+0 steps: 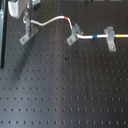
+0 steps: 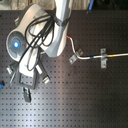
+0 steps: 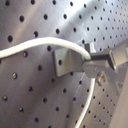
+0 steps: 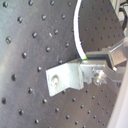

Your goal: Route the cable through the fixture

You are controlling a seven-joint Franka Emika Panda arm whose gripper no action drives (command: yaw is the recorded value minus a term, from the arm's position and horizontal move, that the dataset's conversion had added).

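The white cable [image 1: 52, 20] runs from the first exterior view's right edge through two grey clips, then arcs up and left to my gripper [image 1: 26, 18], which is shut on it partway along. Directly under the gripper stands the slim grey fixture [image 1: 28, 34]. In the first wrist view the cable [image 3: 45, 42] loops over the fixture [image 3: 67, 62] and meets the fingertips [image 3: 107, 57] beside its upright. The second wrist view shows the cable [image 4: 78, 30] coming down to the fixture [image 4: 67, 77] at the same spot. In the second exterior view the arm hides the fixture; the cable [image 2: 90, 56] shows on the right.
A slim clip [image 1: 74, 35] and a broader squat clip [image 1: 110, 39] hold the cable at mid and right; both show in the second exterior view [image 2: 74, 56] [image 2: 103, 58]. The black perforated board [image 1: 65, 90] spreads below. The robot's arm and black hoses [image 2: 35, 35] fill the second exterior view's left.
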